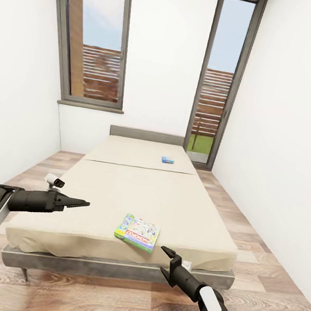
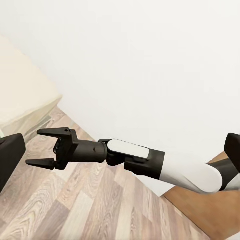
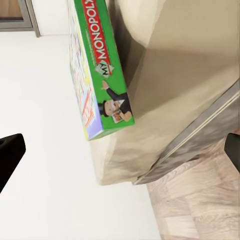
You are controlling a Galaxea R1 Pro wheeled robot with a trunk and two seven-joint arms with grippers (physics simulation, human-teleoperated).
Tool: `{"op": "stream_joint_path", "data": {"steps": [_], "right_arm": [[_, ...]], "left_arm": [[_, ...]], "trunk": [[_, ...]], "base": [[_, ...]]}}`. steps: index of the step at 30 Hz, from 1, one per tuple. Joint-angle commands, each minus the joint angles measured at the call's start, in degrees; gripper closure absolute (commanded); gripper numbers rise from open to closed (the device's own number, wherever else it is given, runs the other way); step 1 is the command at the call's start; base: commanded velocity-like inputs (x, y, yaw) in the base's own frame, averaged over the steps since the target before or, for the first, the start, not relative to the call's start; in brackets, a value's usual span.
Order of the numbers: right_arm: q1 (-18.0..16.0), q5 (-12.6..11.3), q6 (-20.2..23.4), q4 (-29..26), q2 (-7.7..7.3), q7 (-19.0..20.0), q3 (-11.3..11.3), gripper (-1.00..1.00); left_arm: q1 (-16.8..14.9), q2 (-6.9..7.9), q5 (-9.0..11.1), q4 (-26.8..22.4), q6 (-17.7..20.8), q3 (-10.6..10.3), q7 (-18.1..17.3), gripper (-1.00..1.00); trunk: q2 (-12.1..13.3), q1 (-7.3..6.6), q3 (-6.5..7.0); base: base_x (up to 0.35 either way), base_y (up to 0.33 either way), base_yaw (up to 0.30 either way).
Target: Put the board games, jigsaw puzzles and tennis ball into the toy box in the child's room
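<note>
I face the bed [image 1: 119, 190] in the child's room. A green Monopoly board game [image 1: 136, 233] lies flat near the mattress's front edge, its end also close up in the right wrist view [image 3: 100, 75]. A small blue board game [image 1: 168, 160] rests near the grey headboard. My right gripper [image 1: 166, 262] hangs open just below and right of the green box, apart from it, and appears too in the left wrist view [image 2: 45, 147]. My left gripper [image 1: 81, 204] hovers open over the mattress's left side, holding nothing. The table, toy box, jigsaw puzzles and tennis ball are out of view.
White walls close in on both sides of the bed, with strips of wood-plank floor [image 1: 260, 255] between. Two tall grey-framed windows [image 1: 97, 38] stand behind the headboard. The grey bed frame [image 1: 105, 266] runs just ahead of my arms.
</note>
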Motion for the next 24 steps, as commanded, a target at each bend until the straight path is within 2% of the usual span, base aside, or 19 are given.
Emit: {"op": "stream_joint_path", "data": {"steps": [1, 12, 24], "right_arm": [[-0.04, -0.03, 0.42, -0.03, 0.05, -0.01, -0.40, -1.00], [-0.04, -0.03, 0.42, -0.06, 0.09, -0.01, -0.35, -1.00], [-0.04, -0.03, 0.42, -0.04, 0.09, -0.01, -0.37, -1.00]], "left_arm": [[-0.02, 0.02, -0.01, -0.01, 0.61, -0.02, -0.22, -1.00], [0.00, 0.06, 0.06, 0.01, 0.55, 0.11, -0.22, -1.00], [0.19, 0.02, 0.08, 0.06, 0.41, 0.24, -0.22, -1.00]], "trunk": [[-0.03, -0.01, -0.06], [-0.03, -0.01, -0.06], [-0.03, -0.01, -0.06]], "base": [[0.000, 0.000, 0.000], [0.001, 0.001, 0.000], [0.048, 0.070, 0.000]]}}
